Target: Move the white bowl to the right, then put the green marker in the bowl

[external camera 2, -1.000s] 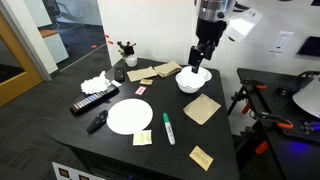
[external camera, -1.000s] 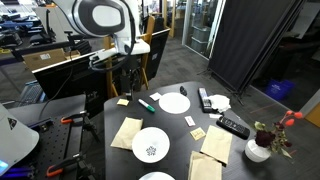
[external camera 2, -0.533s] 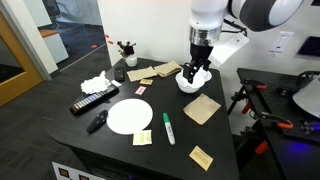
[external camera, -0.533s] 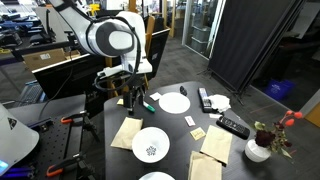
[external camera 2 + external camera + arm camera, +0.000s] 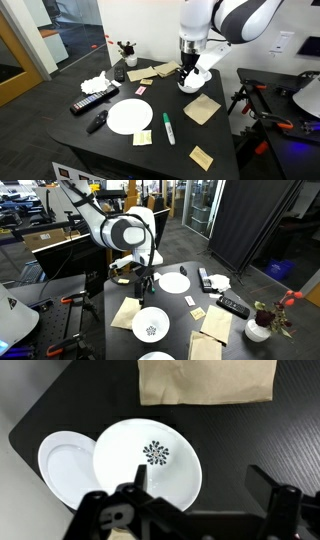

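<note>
1. 1 big black table [image 5: 178, 306] takes up most of the scene. Everything else sits on it.
2. Next biggest is the white Panda arm [image 5: 125, 232], bent over the table with the gripper [image 5: 143, 280] pointing down. In the wrist view its 2 fingers [image 5: 141, 472] are wide apart with nothing between them. It's holding nothing and hanging in the air, not touching anything.
3. 1 tan napkin [image 5: 205, 380] lies flat just past the bowl in the wrist view. More of them are scattered around in both exterior views.
4. The white bowl [image 5: 120, 470] is the one with the dark flower-ish mark in the middle. It's right below the wrist cam and upright. An exterior view has it at the far side of the table under the gripper [image 5: 190, 72].
5. 1 smaller white dish [image 5: 62, 465] sits right next to the bowl, rims meeting or overlapping. Can't tell which.
6. 1 plain white plate [image 5: 129, 116] sits flat, well apart from the bowl.
7. 2 black remotes [image 5: 93, 101] lie beside that plate.
8. The green marker [image 5: 168, 128] is lying flat on the bare table between the plain plate and a tan napkin, well clear of the bowl and not in it.
</note>
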Motion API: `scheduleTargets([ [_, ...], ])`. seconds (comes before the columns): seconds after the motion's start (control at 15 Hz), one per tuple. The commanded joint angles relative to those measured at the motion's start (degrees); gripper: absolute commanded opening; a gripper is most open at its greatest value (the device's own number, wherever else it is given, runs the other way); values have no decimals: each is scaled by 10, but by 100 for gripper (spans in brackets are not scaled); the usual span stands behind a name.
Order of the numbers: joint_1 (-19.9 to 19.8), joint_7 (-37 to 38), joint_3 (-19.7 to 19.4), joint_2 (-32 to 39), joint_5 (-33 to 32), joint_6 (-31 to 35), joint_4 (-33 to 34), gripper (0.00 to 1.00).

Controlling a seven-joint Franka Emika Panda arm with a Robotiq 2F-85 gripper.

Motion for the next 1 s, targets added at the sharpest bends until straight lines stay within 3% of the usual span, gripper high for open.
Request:
scheduleTargets([
  [0.0, 22, -10, -20, 5, 14, 2, 3, 100],
  [0.93, 16, -62, -43, 132, 112, 12, 124, 100],
])
